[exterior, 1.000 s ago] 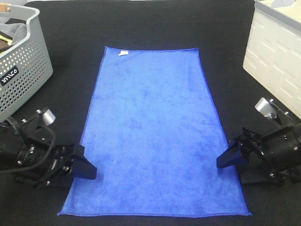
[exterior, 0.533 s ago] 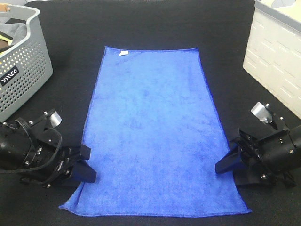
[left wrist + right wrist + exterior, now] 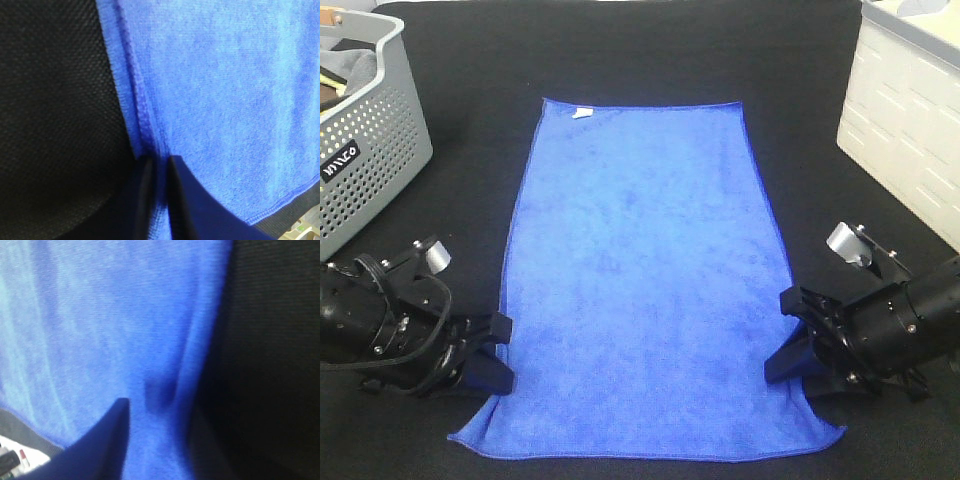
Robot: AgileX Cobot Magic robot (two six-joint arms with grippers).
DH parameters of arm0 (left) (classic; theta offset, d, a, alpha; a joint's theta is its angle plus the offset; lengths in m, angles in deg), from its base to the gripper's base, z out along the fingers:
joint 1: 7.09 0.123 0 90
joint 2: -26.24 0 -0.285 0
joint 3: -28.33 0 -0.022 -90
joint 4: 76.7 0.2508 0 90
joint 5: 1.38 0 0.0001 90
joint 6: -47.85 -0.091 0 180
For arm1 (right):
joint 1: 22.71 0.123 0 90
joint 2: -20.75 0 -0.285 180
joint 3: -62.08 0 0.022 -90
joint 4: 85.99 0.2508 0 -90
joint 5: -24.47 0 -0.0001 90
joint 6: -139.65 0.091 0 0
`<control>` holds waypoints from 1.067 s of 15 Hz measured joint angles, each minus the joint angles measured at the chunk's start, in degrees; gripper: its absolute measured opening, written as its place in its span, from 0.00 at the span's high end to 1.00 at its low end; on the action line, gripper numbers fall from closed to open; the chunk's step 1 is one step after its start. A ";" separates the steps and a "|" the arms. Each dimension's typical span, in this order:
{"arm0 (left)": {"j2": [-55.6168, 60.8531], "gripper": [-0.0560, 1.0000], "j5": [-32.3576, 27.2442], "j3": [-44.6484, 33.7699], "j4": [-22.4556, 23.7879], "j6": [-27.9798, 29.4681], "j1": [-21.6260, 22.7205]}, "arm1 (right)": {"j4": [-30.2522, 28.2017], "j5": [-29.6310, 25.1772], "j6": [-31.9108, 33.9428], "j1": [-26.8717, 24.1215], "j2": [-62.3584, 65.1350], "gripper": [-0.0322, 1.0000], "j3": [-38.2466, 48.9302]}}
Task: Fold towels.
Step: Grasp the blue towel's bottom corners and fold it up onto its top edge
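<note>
The royal-blue towel (image 3: 645, 280) lies flat and lengthwise on the black table, with its white tag (image 3: 582, 112) at the far left corner. My left gripper (image 3: 500, 348) is at the towel's left edge near the front. In the left wrist view it (image 3: 159, 192) is shut on that stitched edge of the towel (image 3: 225, 100), which rises into the narrow gap. My right gripper (image 3: 788, 348) is at the right edge near the front. In the right wrist view it (image 3: 160, 440) stands apart around the puckered edge of the towel (image 3: 100, 315); only one finger (image 3: 112, 440) shows plainly.
A grey perforated basket (image 3: 370, 150) holding dark cloth stands at the far left. A white crate (image 3: 910, 130) stands at the far right. The black table (image 3: 650, 50) stretches beyond the towel's far end.
Both grippers have moved inward onto the towel's side edges. The left edge lifted and is now pinched. The right front corner has been pushed slightly inward.
</note>
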 joint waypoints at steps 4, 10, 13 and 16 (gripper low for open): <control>0.00 0.94 -1.72 0.00 0.52 -0.06 0.00 | -1.89 1.72 1.78 0.00 0.00 0.97 0.00; 0.52 0.94 -4.07 -0.86 6.13 4.35 0.00 | -9.74 1.09 7.16 0.06 2.52 0.97 0.06; 7.73 0.94 -3.38 -6.19 7.79 6.02 0.00 | -16.50 -1.72 13.75 0.06 8.08 0.97 0.11; 12.72 0.94 -4.35 -8.59 11.80 10.77 0.00 | -16.96 -5.79 15.07 0.06 12.61 0.97 2.46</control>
